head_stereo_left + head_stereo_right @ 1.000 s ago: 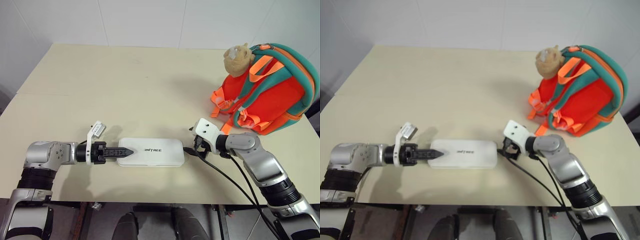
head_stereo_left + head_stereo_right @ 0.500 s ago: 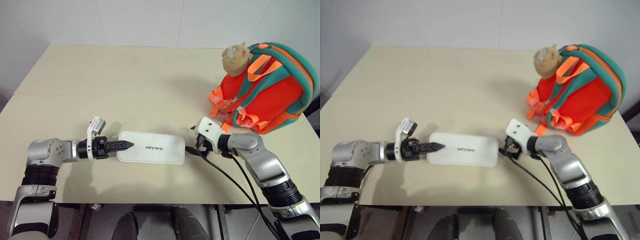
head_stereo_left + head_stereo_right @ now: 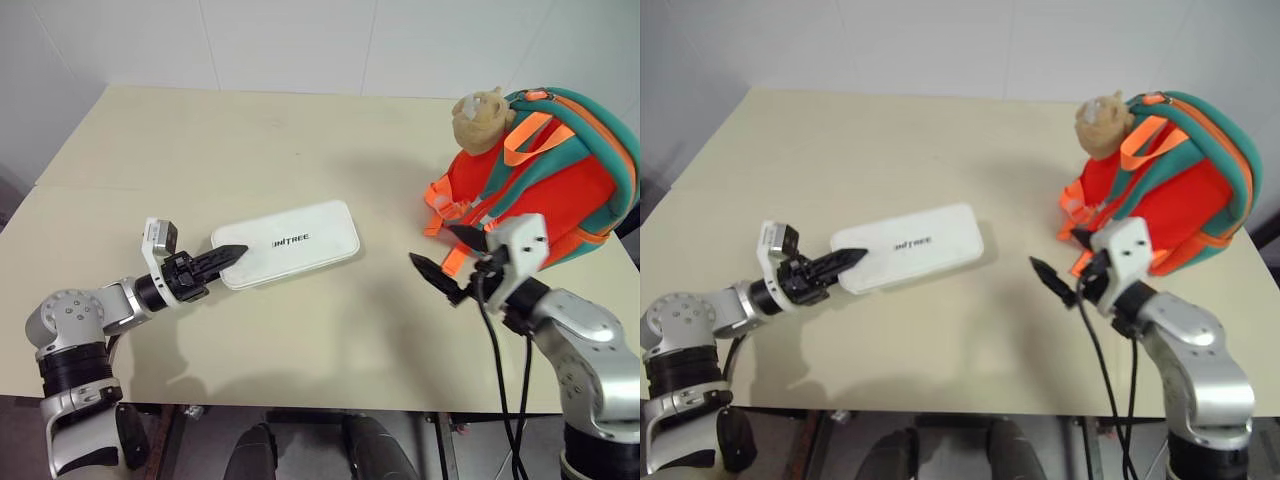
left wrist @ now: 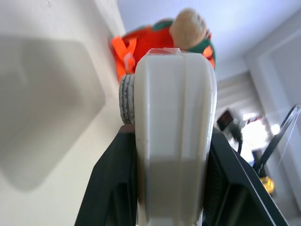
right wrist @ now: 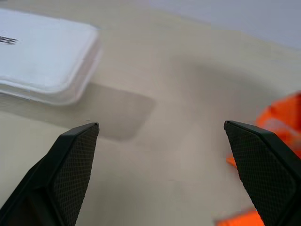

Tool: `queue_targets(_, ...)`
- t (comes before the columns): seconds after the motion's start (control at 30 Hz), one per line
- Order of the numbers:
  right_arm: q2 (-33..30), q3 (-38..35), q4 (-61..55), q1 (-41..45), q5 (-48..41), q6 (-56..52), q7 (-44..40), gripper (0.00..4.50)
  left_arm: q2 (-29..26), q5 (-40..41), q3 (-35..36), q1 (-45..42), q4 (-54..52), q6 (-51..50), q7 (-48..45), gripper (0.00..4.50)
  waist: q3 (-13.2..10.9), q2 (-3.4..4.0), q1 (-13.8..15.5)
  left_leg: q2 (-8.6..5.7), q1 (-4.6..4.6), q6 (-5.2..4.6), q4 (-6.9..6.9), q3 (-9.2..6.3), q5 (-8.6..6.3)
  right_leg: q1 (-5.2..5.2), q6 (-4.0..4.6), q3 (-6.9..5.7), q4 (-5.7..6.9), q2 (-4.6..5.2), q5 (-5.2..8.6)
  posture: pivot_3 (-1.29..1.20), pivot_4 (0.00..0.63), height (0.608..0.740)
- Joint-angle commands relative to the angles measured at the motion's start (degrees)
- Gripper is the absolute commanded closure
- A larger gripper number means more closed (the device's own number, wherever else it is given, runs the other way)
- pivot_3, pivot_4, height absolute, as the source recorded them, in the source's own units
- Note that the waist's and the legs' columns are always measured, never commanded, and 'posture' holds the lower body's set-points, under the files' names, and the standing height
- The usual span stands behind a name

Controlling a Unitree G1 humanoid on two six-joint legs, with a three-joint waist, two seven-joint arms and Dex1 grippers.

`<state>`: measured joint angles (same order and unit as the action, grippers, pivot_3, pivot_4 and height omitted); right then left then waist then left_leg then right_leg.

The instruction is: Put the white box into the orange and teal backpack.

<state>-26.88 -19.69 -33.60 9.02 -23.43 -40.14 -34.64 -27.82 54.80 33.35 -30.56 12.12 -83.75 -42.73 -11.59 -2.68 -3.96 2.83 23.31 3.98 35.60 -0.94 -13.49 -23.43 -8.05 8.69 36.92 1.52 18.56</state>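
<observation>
The left gripper [image 3: 225,256] pinches the near-left end of the flat white rounded box [image 3: 290,242], lifted off the beige tabletop [image 3: 300,150]. The right gripper [image 5: 162,155], fingers spread wide and empty, hovers near the puffy orange and teal backpack [image 3: 545,185] at far right.

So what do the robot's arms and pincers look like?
Both arms are shiny silver metal with ribbed black rings at the joints. Each ends in a white wrist block and a pincer of two pointed black fingers: left pincer, right pincer. Black cables hang off the right arm.

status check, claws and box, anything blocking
Left claw shut on the white box, box lifted off the table. Right claw open, empty. Orange and teal backpack upright beyond it, nothing between.
</observation>
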Motion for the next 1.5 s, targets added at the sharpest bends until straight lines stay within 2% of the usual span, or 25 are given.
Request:
queue_targets(0.03, -0.91, -6.81, 1.34, 0.62, -2.23, 3.70, 2.00, 0.00, 2.58, 4.77, 3.73, 0.81, -5.12, -2.00, 4.45, 3.21, 0.00, 0.00, -0.10, -0.01, -0.03, 0.00, 0.01, 0.02, 0.01, 0.03, -0.02, 0.02, 0.00, 0.00, -0.02, 0.00, 0.150, 0.740)
queue_targets(0.13, -2.43, -8.15, 6.76, 2.89, -1.38, 6.12, 2.77, 0.00, 4.34, 6.35, 4.67, 1.08, -6.76, -2.81, 7.33, 3.21, 0.00, 0.00, -0.46, -0.02, -0.07, 0.01, 0.06, 0.03, 0.03, 0.06, -0.04, 0.03, 0.01, 0.00, -0.05, 0.00, 0.150, 0.740)
queue_targets(0.27, -4.35, -6.37, 17.16, 8.05, -0.02, 10.12, 2.19, 0.00, 5.48, 7.97, 5.02, 0.74, -7.38, -2.89, 10.19, 3.21, 0.00, 0.00, -0.82, -0.03, -0.09, -0.01, 0.06, 0.09, 0.05, 0.06, -0.04, 0.09, -0.01, 0.00, -0.07, 0.00, 0.150, 0.740)
queue_targets(0.53, -4.28, -0.27, 37.19, 19.60, 3.18, 20.00, 0.87, 0.00, 5.31, 11.06, 5.56, 2.01, -8.69, -2.21, 13.47, 3.21, 0.00, 0.01, -0.88, -0.03, -0.06, 0.02, -0.01, 0.11, 0.05, 0.02, -0.07, 0.13, -0.06, -0.02, -0.08, 0.00, 0.150, 0.740)
queue_targets(0.8, -2.89, 2.73, 52.25, 29.18, 4.81, 26.85, 2.14, 0.00, 5.11, 15.04, 6.60, 4.75, -11.43, -1.54, 16.85, 3.21, 0.00, 0.01, -1.05, -0.02, -0.05, 0.03, -0.04, 0.13, 0.04, 0.01, -0.08, 0.14, -0.09, -0.01, -0.08, 0.00, 0.150, 0.740)
queue_targets(0.9, -2.67, 2.38, 54.35, 30.69, 4.80, 28.48, 3.33, 0.63, 5.24, 16.86, 6.76, 6.00, -12.56, -1.05, 18.27, 3.21, 0.00, 0.01, -1.00, -0.02, -0.05, 0.03, -0.01, 0.12, 0.04, 0.02, -0.09, 0.14, -0.07, -0.01, -0.08, 0.00, 0.150, 0.740)
queue_targets(1.27, -2.09, 2.69, 46.93, 29.10, 1.91, 24.73, 3.94, 4.39, 4.03, 23.40, 5.98, 10.20, -14.10, 2.38, 22.88, 3.21, 0.00, 0.01, -1.04, -0.02, -0.06, 0.04, -0.01, 0.12, 0.04, 0.01, -0.09, 0.15, -0.04, -0.02, -0.09, 0.00, 0.150, 0.740)
queue_targets(1.3, -1.94, 2.74, 45.41, 28.80, 1.20, 23.66, 3.86, 4.50, 3.67, 23.59, 5.82, 10.30, -13.89, 2.75, 22.92, 3.21, -0.01, 0.02, -1.05, -0.02, -0.05, 0.04, -0.01, 0.12, 0.04, 0.01, -0.09, 0.15, -0.05, -0.02, -0.09, 0.00, 0.150, 0.740)
queue_targets(1.5, -0.90, 4.16, 33.45, 25.65, -4.07, 15.52, 3.00, 4.50, 0.86, 23.56, 4.38, 9.77, -11.72, 5.03, 22.30, 3.21, -0.01, 0.02, -0.93, -0.02, -0.03, 0.04, -0.05, 0.11, 0.04, -0.01, -0.08, 0.14, -0.09, -0.02, -0.08, 0.00, 0.150, 0.740)
